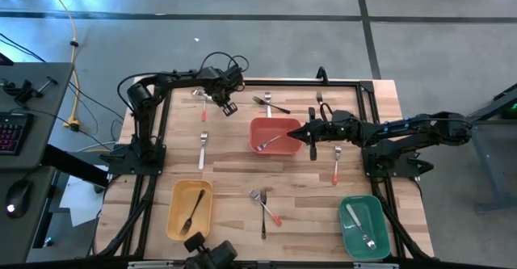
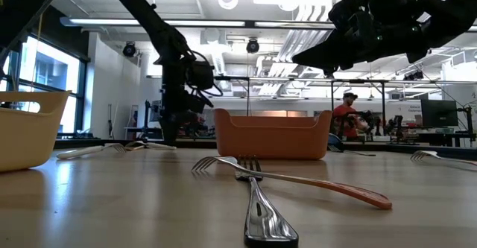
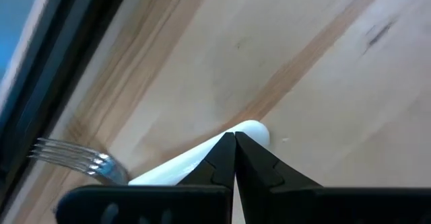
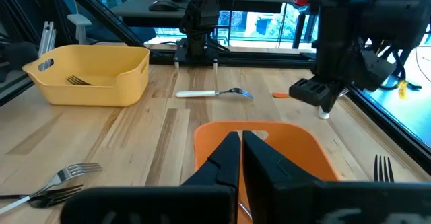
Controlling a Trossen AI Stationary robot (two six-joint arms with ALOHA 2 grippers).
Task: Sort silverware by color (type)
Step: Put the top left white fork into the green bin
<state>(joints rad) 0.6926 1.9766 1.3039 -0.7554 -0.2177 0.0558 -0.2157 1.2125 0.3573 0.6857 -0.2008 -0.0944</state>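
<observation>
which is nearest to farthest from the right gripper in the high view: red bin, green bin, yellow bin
From the right gripper:
1. Red bin, directly beside it at table centre.
2. Green bin, at the table's near right corner.
3. Yellow bin, across on the left arm's side.

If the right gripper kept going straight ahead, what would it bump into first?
Probably the left arm. The right gripper, its fingers shut, points over the red-orange plastic bin toward the left gripper beyond, though depth is hard to judge.
</observation>
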